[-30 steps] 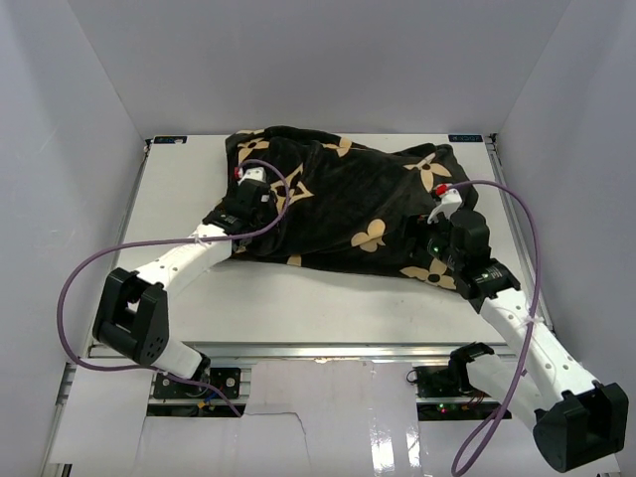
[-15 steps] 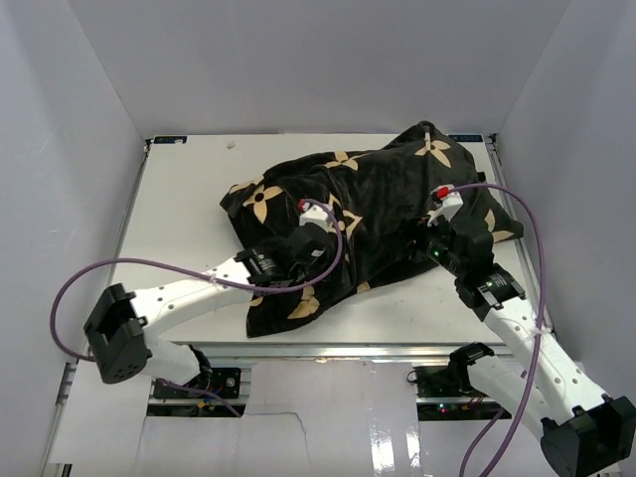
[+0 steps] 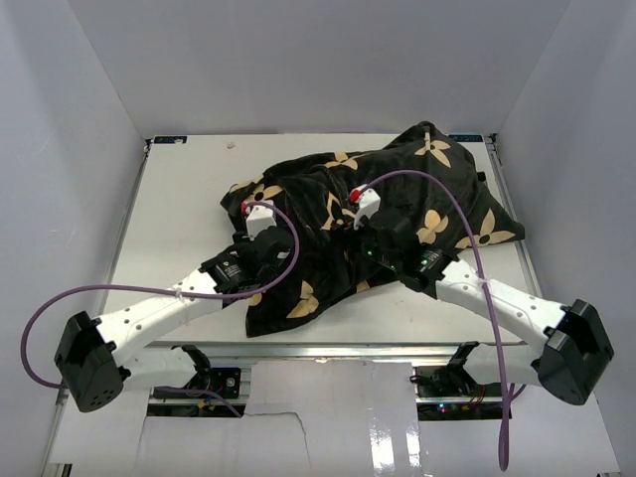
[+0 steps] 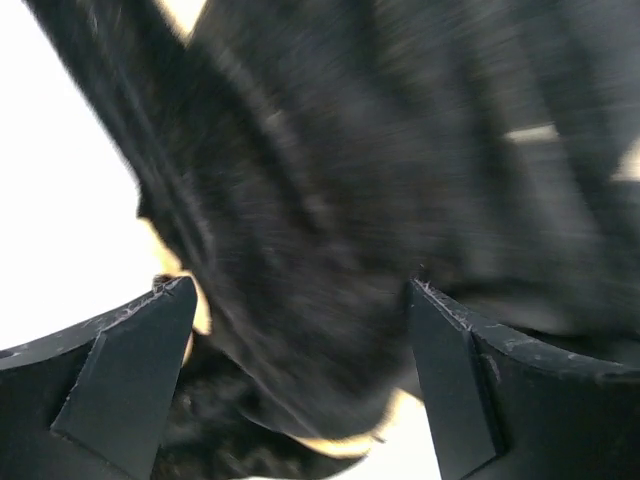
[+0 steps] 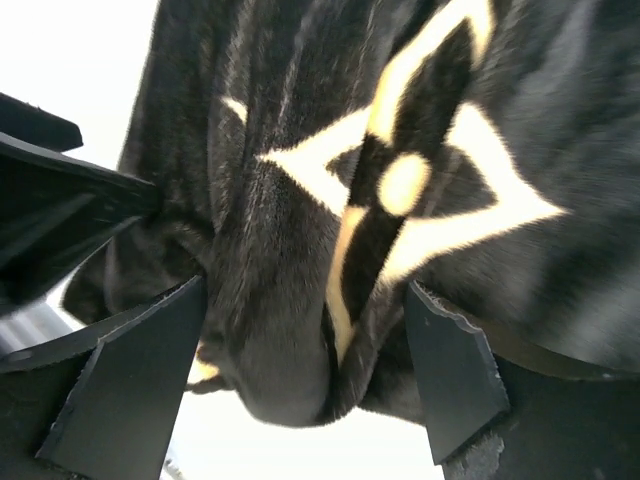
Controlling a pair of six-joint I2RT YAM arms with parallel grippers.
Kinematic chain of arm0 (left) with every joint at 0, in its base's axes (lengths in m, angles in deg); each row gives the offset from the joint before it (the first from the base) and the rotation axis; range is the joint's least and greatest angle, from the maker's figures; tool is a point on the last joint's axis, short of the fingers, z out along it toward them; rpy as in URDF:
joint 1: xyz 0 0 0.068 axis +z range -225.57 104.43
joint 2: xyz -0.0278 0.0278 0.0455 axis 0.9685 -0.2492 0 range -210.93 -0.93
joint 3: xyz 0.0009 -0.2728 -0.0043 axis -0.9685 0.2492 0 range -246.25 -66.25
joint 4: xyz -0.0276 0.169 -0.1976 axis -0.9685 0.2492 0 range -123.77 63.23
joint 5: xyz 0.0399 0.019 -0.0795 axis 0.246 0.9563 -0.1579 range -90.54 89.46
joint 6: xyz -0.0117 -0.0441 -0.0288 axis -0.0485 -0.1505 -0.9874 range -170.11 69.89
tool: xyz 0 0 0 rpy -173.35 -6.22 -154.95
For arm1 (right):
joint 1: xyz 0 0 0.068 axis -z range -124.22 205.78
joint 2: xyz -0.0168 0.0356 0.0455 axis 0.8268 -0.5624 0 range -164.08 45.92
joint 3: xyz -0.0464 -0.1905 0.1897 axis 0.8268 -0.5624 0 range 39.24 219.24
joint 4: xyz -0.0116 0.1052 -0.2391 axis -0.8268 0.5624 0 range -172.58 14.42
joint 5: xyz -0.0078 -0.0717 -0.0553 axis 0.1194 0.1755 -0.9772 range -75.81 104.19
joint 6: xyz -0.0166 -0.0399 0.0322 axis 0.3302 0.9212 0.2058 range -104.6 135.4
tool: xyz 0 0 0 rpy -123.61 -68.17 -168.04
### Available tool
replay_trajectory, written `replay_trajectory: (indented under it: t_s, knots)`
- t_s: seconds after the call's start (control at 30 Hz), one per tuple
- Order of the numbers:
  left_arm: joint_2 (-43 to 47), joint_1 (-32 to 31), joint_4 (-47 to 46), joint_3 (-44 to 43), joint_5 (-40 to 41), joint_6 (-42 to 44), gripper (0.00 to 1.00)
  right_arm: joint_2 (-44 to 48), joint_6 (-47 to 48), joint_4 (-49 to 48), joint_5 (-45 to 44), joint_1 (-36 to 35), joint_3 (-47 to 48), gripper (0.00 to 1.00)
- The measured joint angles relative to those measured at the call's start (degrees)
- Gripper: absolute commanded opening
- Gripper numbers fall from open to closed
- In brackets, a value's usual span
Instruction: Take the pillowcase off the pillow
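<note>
The large black fabric pillowcase with tan flower and star motifs [image 3: 402, 194] lies heaped on the white desk [image 3: 189, 199]. It stretches from the middle toward the far right corner, with one flap lying toward the near edge. We see both arms reaching onto its near side, close together. The left pincer [image 4: 300, 290] stands wide open, with blurred black cloth bulging between its fingers but not pinched. The right pincer [image 5: 305, 285] is also spread wide, and a fold bearing a tan star fills the gap. It does not grip yet.
</note>
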Motion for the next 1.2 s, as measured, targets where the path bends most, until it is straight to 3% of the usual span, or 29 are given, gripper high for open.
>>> replay_trajectory:
  t_s: [0.07,0.17,0.2,0.27,0.3,0.33,0.47,0.5,0.53,0.63,0.73,0.77,0.8,0.9,1.03,1.2]
  knots:
    - [-1.49,1.20,-2.47,3.32,-0.66,0.44,0.91,-2.80,0.33,-0.50,-2.25,-1.53,0.46,0.83]
    - [-4.04,1.68,-6.32,5.77,-1.90,0.94,0.57,-4.90,0.63,-0.76,-4.50,-2.80,0.46,0.78]
    - [-4.96,1.70,-7.06,5.75,-1.79,0.63,0.40,-5.25,0.68,-0.90,-5.22,-2.95,0.46,0.69]
    - [-6.47,1.68,-7.74,5.46,-1.20,-0.17,0.27,-5.57,0.96,-1.20,-6.88,-3.04,0.46,0.58]
    - [-7.02,1.84,-7.58,5.33,-0.63,-0.63,0.03,-5.62,1.01,-1.33,-7.82,-3.04,0.46,0.52]
    - [-7.21,2.10,-7.41,5.33,-0.31,-1.49,0.00,-5.62,1.03,-1.44,-8.94,-3.04,0.46,0.49]
    - [-5.35,4.70,-6.86,6.40,-0.07,-3.74,0.00,-5.62,1.11,-2.21,-12.96,-1.55,0.46,0.28]
    - [-4.09,6.29,-7.61,7.52,-0.63,-4.37,0.00,-5.60,0.90,-2.29,-13.31,-0.46,0.46,0.11]
    - [-2.78,7.87,-8.33,8.74,-1.18,-4.83,0.00,-5.60,0.96,-2.34,-13.77,0.61,0.46,0.08]
    - [0.52,11.91,-10.75,12.37,-3.10,-5.75,0.05,-5.14,-0.11,-2.38,-14.29,2.97,0.44,0.08]
    - [2.16,12.70,-12.90,14.75,-5.03,-5.40,0.27,-4.24,-0.33,-2.38,-13.81,3.02,0.37,0.08]
    - [2.54,12.72,-13.33,15.23,-5.35,-5.25,0.50,-4.04,-0.37,-2.38,-13.66,3.02,0.35,0.08]
    - [2.78,12.81,-13.31,15.50,-5.55,-4.92,0.63,-3.93,-0.39,-2.43,-13.60,3.02,0.28,0.08]
    - [3.54,13.22,-12.09,15.80,-6.58,-3.39,0.83,-3.65,-0.61,-3.08,-12.63,3.02,-0.66,0.08]
    - [5.07,13.57,-9.88,14.49,-10.10,0.59,0.88,-2.91,-1.01,-4.04,-11.41,2.80,-2.40,0.08]
    - [5.29,11.21,-5.84,5.49,-12.94,4.00,0.90,-1.53,-1.92,-4.98,-10.43,1.79,-3.34,0.08]
